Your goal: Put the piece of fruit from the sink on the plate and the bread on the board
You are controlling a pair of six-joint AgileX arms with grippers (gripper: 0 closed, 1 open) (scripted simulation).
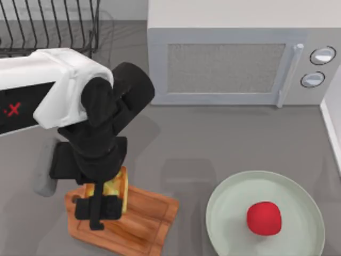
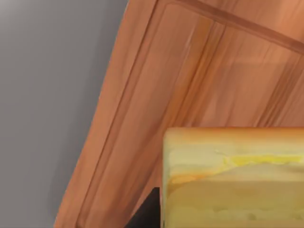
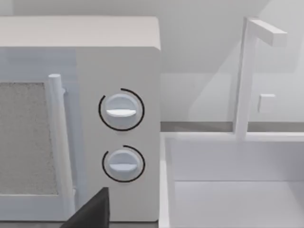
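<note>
The bread [image 1: 120, 186], a cube with a toasted top and pale yellow sides, is over the back-left part of the brown wooden board [image 1: 154, 213]. My left gripper [image 1: 104, 205] reaches down from above and is shut on it. In the left wrist view the bread [image 2: 232, 180] sits close above the grooved board [image 2: 156, 95]. The red piece of fruit [image 1: 264, 217] lies on the pale green plate [image 1: 226, 194] at the front right, apart from both grippers. A dark part of my right gripper [image 3: 90, 213] faces the microwave and the sink.
A white microwave [image 1: 229, 64] with two knobs stands at the back. A black wire dish rack [image 1: 48, 26] is at the back left. The white sink [image 3: 237, 190] with its faucet [image 3: 247, 76] is right of the microwave, its edge [image 1: 333, 122] at the table's right.
</note>
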